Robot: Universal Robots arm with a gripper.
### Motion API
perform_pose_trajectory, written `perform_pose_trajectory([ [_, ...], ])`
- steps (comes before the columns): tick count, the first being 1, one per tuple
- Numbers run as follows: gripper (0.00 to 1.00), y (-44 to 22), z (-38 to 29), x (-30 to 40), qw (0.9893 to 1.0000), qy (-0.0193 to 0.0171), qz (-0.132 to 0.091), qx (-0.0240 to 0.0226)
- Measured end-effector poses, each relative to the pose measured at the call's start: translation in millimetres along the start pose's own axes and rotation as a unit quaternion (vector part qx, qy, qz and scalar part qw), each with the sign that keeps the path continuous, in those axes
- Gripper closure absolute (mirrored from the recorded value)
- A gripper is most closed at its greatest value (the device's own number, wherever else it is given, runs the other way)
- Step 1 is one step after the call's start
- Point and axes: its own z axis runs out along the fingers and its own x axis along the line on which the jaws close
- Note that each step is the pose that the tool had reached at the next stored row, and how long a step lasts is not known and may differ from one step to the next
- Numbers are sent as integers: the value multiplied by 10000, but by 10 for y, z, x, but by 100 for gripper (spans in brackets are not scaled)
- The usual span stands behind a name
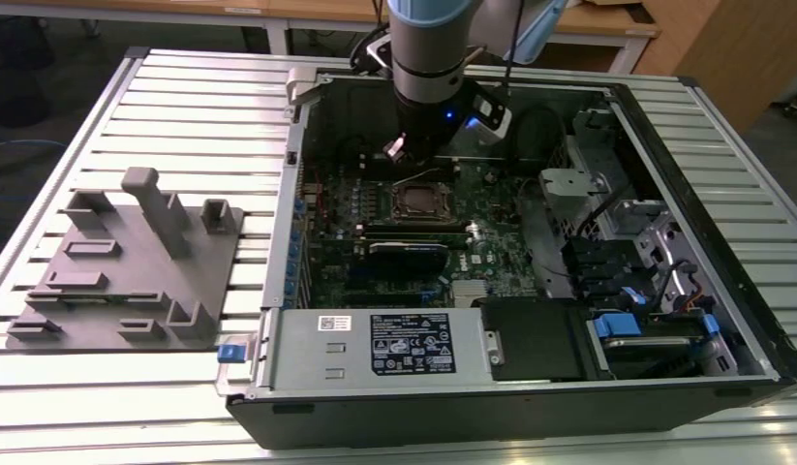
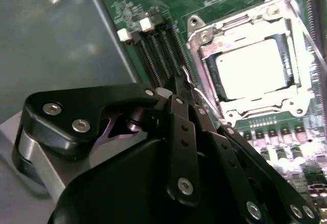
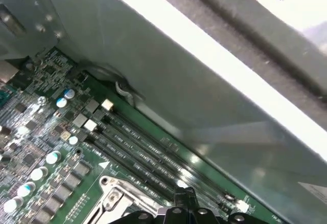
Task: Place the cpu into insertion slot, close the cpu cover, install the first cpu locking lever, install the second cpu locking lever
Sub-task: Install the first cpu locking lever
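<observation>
Working the locking-lever stage, by my read: the cpu point(image 2: 250, 68) lies flat, face up, in the insertion slot point(image 1: 398, 203), with the cpu cover point(image 2: 244, 25) down over it. End effector point(image 2: 180, 83) has its fingers drawn together, tip at the thin wire locking lever point(image 2: 207, 102); pinching or just pushing, can't tell. The lever's long axis runs along the socket edge beside the memory slots point(image 2: 158, 50). It likely needs pressing down under its hook.
</observation>
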Motion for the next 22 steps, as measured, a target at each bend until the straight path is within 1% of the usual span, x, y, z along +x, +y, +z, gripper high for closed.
perform_pose_trajectory([
  [1, 89, 1, 1, 0, 10000, -34, 7, -44],
  [2, 89, 1, 1, 1, 10000, -53, 12, -71],
  [5, 89, 4, -6, 1, 9999, -61, 14, -81],
  [10, 89, 18, -105, -26, 9999, -94, 21, -125],
  [15, 89, 31, -189, -49, 9998, -129, 29, -172],
  [18, 89, 33, -206, -54, 9997, -137, 33, -181],
  [22, 89, 45, -211, -31, 9997, -148, 58, -167],
])
